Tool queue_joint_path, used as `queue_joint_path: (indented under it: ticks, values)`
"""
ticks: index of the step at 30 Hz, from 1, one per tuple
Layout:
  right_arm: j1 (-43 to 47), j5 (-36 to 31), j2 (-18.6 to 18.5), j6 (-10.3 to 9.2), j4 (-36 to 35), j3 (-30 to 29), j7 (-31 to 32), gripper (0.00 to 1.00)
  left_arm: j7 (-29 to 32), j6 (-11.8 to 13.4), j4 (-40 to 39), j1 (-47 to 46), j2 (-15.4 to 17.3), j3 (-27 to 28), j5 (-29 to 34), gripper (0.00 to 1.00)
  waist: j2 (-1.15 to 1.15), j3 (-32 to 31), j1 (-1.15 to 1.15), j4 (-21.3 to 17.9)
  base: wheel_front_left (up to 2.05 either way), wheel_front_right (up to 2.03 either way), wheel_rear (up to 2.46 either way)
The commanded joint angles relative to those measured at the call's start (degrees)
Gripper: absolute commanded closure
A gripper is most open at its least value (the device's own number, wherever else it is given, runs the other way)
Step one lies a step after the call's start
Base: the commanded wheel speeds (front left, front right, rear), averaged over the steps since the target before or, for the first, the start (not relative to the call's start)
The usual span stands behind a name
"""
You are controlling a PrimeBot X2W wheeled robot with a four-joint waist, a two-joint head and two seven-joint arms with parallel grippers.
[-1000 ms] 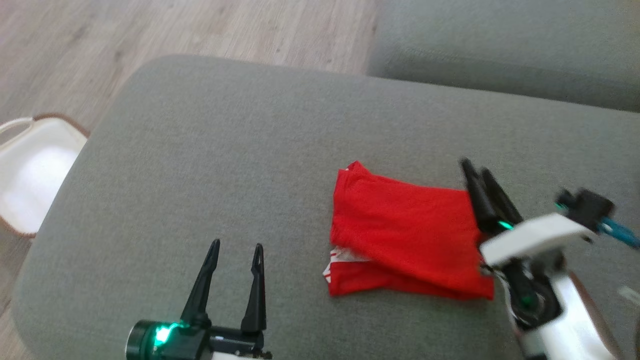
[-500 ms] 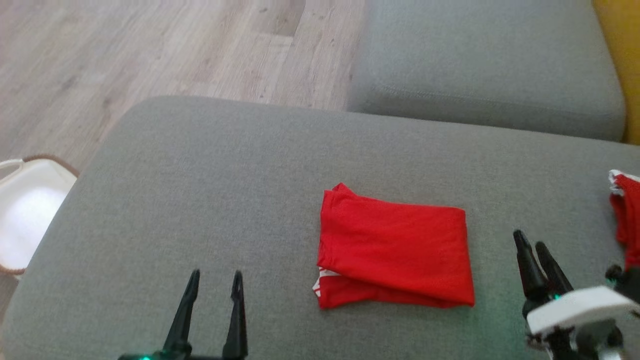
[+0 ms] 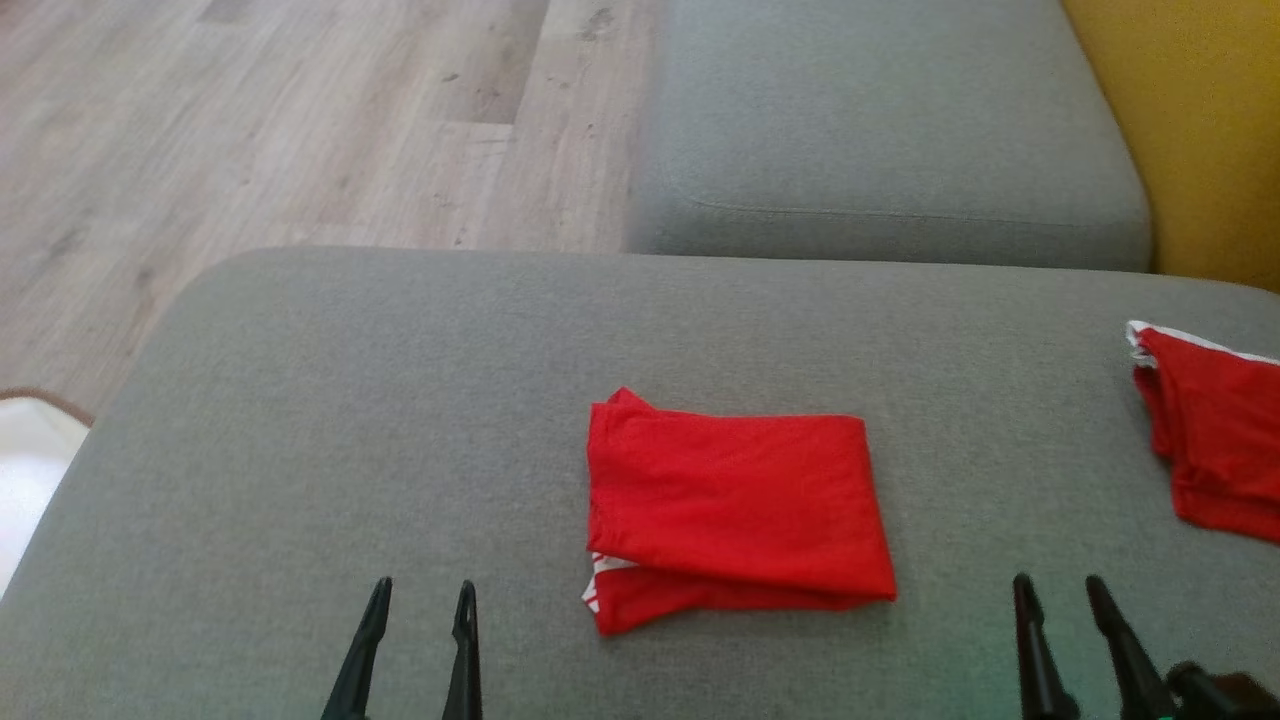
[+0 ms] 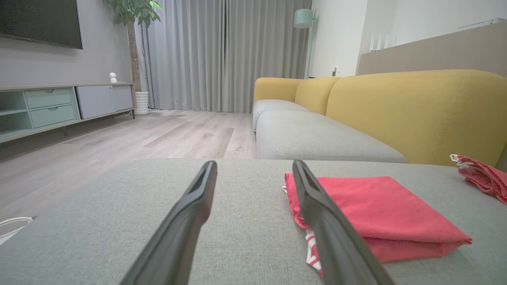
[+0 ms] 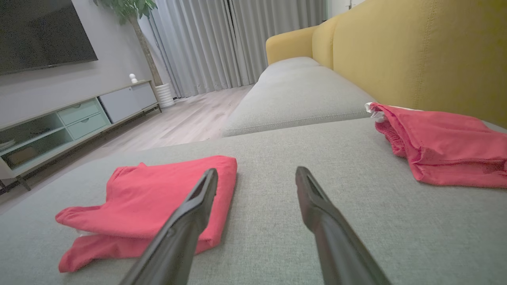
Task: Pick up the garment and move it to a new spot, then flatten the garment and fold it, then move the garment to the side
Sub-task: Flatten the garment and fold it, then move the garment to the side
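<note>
Head view: garment (image 3: 735,505) lies folded (left end effector (image 3: 425,584) and right end effector (image 3: 1057,579) spread, empty), sideways move apparently right.

**Domestic living room.** A sofa (image 4: 416,114) with a yellow back and grey seat cushions (image 4: 317,138) runs along the right. A dark television (image 4: 39,21) hangs on the left wall above a low cabinet (image 4: 59,105) with drawers and open shelves. Floor-length grey curtains (image 4: 222,55) close the far end, with a potted plant (image 4: 136,8) to their left and a floor lamp (image 4: 303,18) with a pale green shade to their right. The floor (image 4: 158,138) is light wood plank. A folded red garment (image 3: 735,505) lies on the near grey cushion (image 3: 350,400).
</note>
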Motion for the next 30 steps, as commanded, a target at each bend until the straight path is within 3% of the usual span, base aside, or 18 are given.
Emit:
queue_joint_path:
  ticks: [1,7,30]
  values:
    - [-1.3,-2.0,-0.4,-0.04,-1.3,0.8,-1.4,0.00,-0.5,-0.2,-1.4,-1.4,-0.2,2.3,0.7,0.00,0.00,-0.4,0.00,-1.0,0.00,0.00,0.00]
    - [-1.2,-7.1,0.6,-0.04,-1.3,1.8,-2.0,0.00,-0.5,-0.1,-1.1,-0.1,-0.4,3.0,0.9,0.00,0.00,0.1,0.00,-3.1,0.00,0.00,0.00]
    - [-1.9,-8.2,-0.2,-0.04,-2.6,3.2,-2.1,0.00,-0.5,1.0,-0.2,0.0,-1.0,3.3,0.3,0.00,0.00,1.1,0.00,-3.7,0.00,0.00,0.00]
